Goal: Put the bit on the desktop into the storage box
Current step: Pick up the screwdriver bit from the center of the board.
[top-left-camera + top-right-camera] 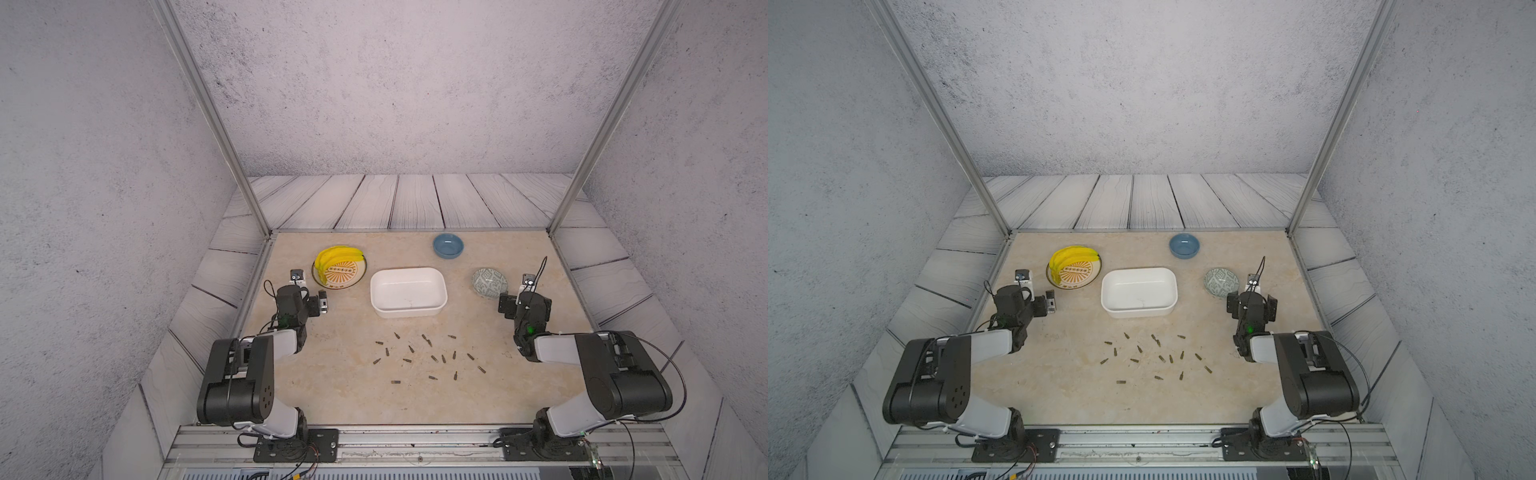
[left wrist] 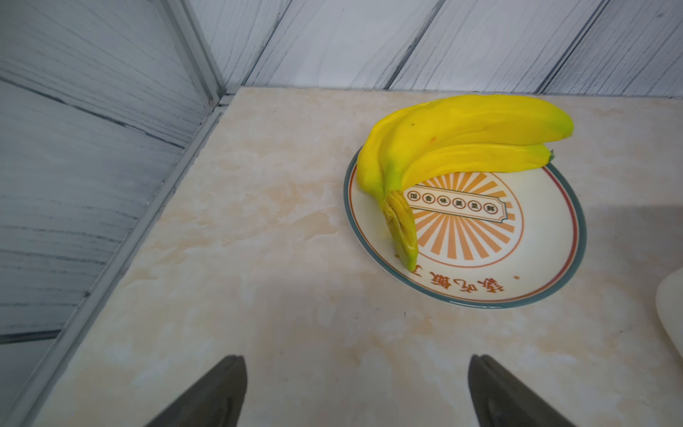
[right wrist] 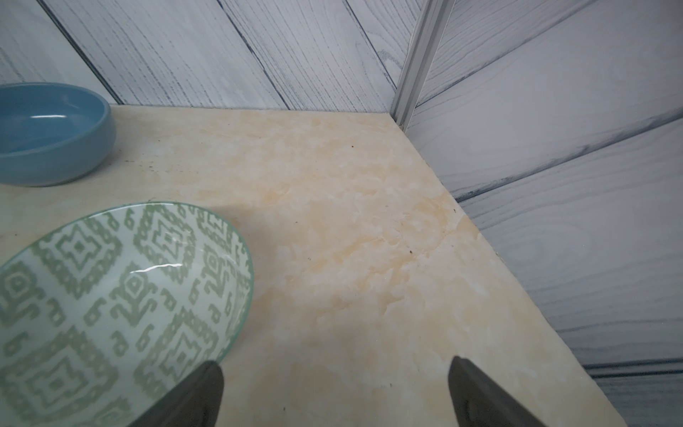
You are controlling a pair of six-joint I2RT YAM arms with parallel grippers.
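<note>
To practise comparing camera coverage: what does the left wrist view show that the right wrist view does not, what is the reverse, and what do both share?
Only the left wrist view: a bunch of bananas on a sunburst-patterned plate, plus a corner of the white storage box.
Only the right wrist view: a blue bowl and a green-patterned bowl.
Both: the beige marbled desktop, grey wood-plank panels and open jaws, of the left gripper and the right gripper respectively.
Neither shows the bits.
</note>
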